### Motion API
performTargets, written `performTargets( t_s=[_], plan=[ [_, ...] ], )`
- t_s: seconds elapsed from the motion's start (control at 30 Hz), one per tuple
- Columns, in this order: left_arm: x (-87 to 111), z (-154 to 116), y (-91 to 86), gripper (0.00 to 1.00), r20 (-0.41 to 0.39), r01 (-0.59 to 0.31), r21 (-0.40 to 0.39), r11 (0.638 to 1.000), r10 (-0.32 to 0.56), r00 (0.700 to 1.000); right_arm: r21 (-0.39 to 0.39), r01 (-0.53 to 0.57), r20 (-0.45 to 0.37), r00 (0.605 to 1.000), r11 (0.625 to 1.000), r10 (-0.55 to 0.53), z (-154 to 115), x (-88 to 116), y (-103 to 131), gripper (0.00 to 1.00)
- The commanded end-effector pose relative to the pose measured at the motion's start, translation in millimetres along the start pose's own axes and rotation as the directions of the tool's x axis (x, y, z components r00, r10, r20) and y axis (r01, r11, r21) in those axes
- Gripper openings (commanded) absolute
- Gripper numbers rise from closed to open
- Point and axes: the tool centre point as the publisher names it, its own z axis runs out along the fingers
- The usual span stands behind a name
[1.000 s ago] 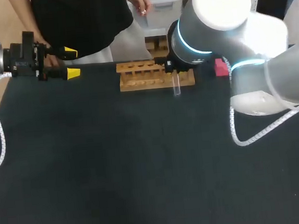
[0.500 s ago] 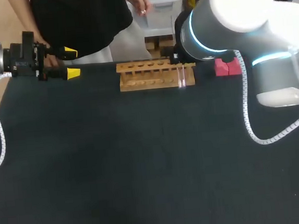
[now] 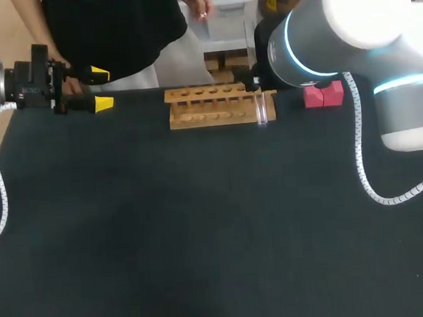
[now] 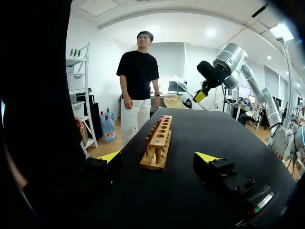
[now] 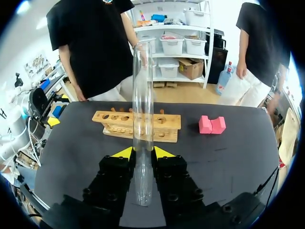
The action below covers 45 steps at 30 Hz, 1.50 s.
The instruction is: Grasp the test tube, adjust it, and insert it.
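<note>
A clear test tube (image 5: 143,109) stands upright between the yellow-tipped fingers of my right gripper (image 5: 142,153), which is shut on its lower part. In the head view the tube (image 3: 261,108) hangs at the right end of the wooden rack (image 3: 211,106), just in front of it. My right arm (image 3: 326,30) hides the gripper itself there. The rack (image 5: 138,125) lies ahead of the tube, with its row of holes facing up. My left gripper (image 3: 102,87) is open at the table's far left, empty, level with the rack (image 4: 157,143) and pointing along it.
A red notched block (image 3: 322,94) sits right of the rack near the far edge, and shows too in the right wrist view (image 5: 212,125). The black table (image 3: 202,226) stretches wide in front of the rack. A white cable (image 3: 368,167) hangs from my right arm.
My right arm has swung to the right, carrying the tube from in front of the rack's right part to its right end. The left arm has kept still.
</note>
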Motion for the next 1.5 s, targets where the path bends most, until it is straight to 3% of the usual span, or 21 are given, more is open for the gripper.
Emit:
performTargets(
  t_s=[0.03,0.6,0.97,1.5],
  plan=[
    [1.0,0,0.7,1.0,0.002,-0.002,0.0,1.0,0.002,1.0,0.0,-0.001,0.017,1.0,1.0,0.001,0,2,-1,0.0],
    [1.0,0,0.7,1.0,0.002,-0.002,0.0,1.0,0.002,1.0,0.0,-0.001,0.017,1.0,1.0,0.001,0,2,-1,0.0],
    [1.0,0,0.7,1.0,0.002,-0.002,0.0,1.0,0.002,1.0,0.037,-0.05,0.285,0.958,0.998,0.038,-2,-22,11,0.0],
    [1.0,0,0.7,1.0,0.002,-0.002,0.0,1.0,0.002,1.0,0.093,-0.087,0.492,0.87,0.992,0.031,6,-50,15,0.0]
  ],
)
